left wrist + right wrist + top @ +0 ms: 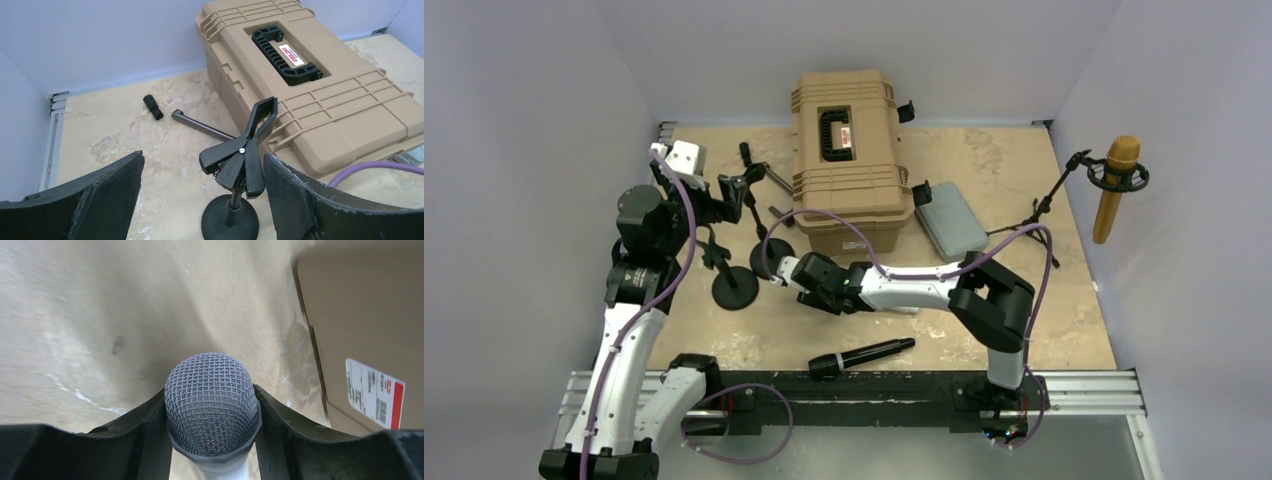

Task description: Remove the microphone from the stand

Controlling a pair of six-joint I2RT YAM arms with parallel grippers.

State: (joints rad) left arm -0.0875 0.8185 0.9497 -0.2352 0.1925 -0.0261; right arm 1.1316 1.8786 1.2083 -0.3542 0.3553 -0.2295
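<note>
I have my right gripper clamped on the microphone, my left gripper spread wide apart, facing the clip stand

The left arm and right arm have white shells and black joints, each trailing a purple cable.

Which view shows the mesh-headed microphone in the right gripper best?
Right wrist: the microphone sits centre frame, mesh head clamped in the right gripper. Top external shows only a pale sliver there; left wrist shows none of it.
</note>
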